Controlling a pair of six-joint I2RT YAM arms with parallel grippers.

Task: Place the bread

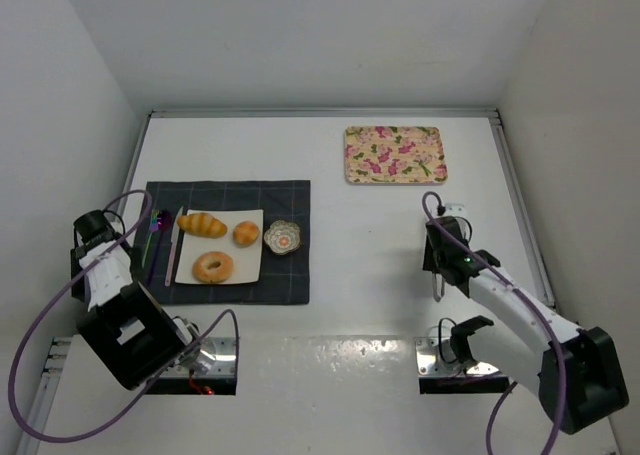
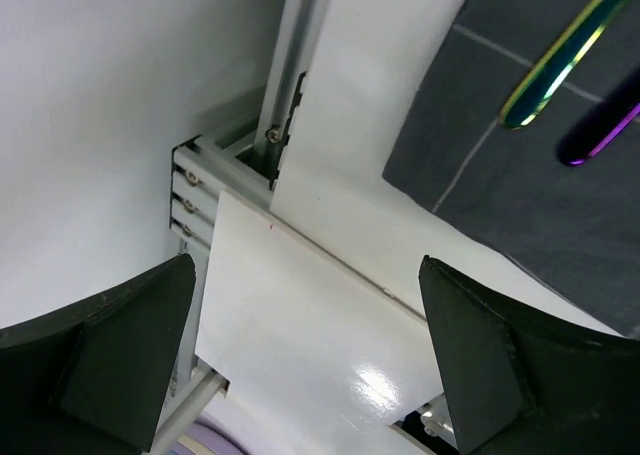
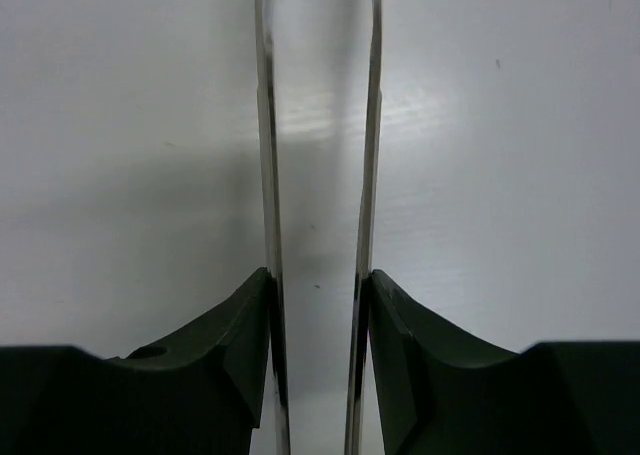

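Note:
The bread lies on a white square plate (image 1: pixel 250 263) on a dark placemat: a long ridged roll (image 1: pixel 202 224), a ring-shaped bagel (image 1: pixel 213 267) and a small round bun (image 1: pixel 246 233). My left gripper (image 1: pixel 93 227) is open and empty at the table's left edge, left of the placemat; in the left wrist view (image 2: pixel 307 267) its jaws stand wide apart over the white table. My right gripper (image 1: pixel 436 267) is far to the right of the bread, shut on metal tongs (image 1: pixel 438 287). In the right wrist view (image 3: pixel 318 275) the tongs' two arms (image 3: pixel 265 125) run between my fingers.
A small floral dish (image 1: pixel 283 237) sits beside the plate on the placemat (image 1: pixel 290 200). Iridescent cutlery (image 1: pixel 160 237) lies on the mat's left side, also in the left wrist view (image 2: pixel 560 60). A floral tray (image 1: pixel 394 154) rests at the back right. White walls enclose the table.

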